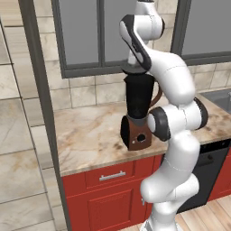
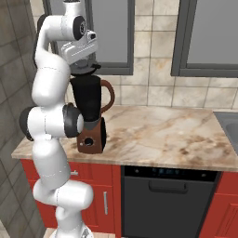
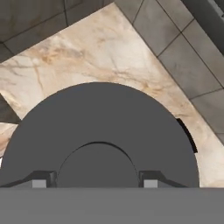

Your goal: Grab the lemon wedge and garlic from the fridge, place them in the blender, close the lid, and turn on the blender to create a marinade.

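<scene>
The blender [image 1: 137, 113] [image 2: 88, 107], a black jar with a brown handle on a reddish-brown base, stands on the marble counter [image 2: 158, 135]. The dark grey lid [image 3: 109, 122] [image 2: 84, 69] is held just above the jar. My gripper [image 3: 95, 181] [image 2: 83, 62] points straight down over it. Its two fingertips [image 3: 40, 181] sit against either side of the lid's central knob, shut on it. The lemon wedge, the garlic and the fridge are out of view.
Red cabinets [image 1: 108, 189] and a black dishwasher [image 2: 167, 200] run below the counter. A sink [image 2: 230, 123] lies at the counter's right end. Windows [image 2: 209, 32] and a tiled wall stand close behind the blender. A tiled wall panel [image 1: 22, 135] rises to the left.
</scene>
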